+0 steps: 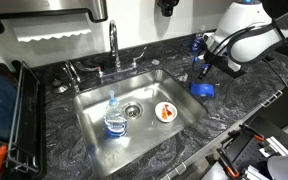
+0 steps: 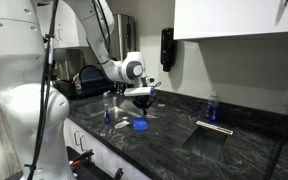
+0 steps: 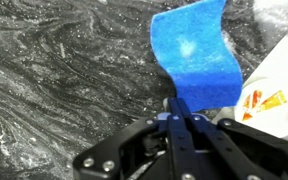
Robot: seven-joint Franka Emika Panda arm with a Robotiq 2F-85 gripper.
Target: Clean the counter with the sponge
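Black-grey marbled stone, glossy with pale veins, makes up the desk [image 1: 239, 115]. The blue sponge [image 1: 202, 89] is over the stretch just beside the rim of the steel sink [image 1: 149, 135], near the basin's corner on the front side. Bare stone runs from the sponge to the desk's front edge. Toward the wall a small blue bottle [image 1: 196, 45] stands near the sponge, and the tap [image 1: 114, 45] rises behind the basin, well apart from it. Inside the sink lie a clear bottle [image 1: 115, 120] and a white plate [image 1: 165, 111].

In both exterior views the dark fingers show below the arm's wrist, and the sponge [image 2: 141, 124] shows only as a small blue patch below it. Its underside rests on the stone.

In the wrist view the far end of the sponge [image 3: 196, 55] is cut off by the top of the frame. A white thing with orange marks [image 3: 264, 98] is clipped by the side edge and hard to make out. The fingers [image 3: 172, 120] are drawn together with no gap, above the sponge's near corner. The block stretches away below their tips over the veined desk [image 3: 64, 70].
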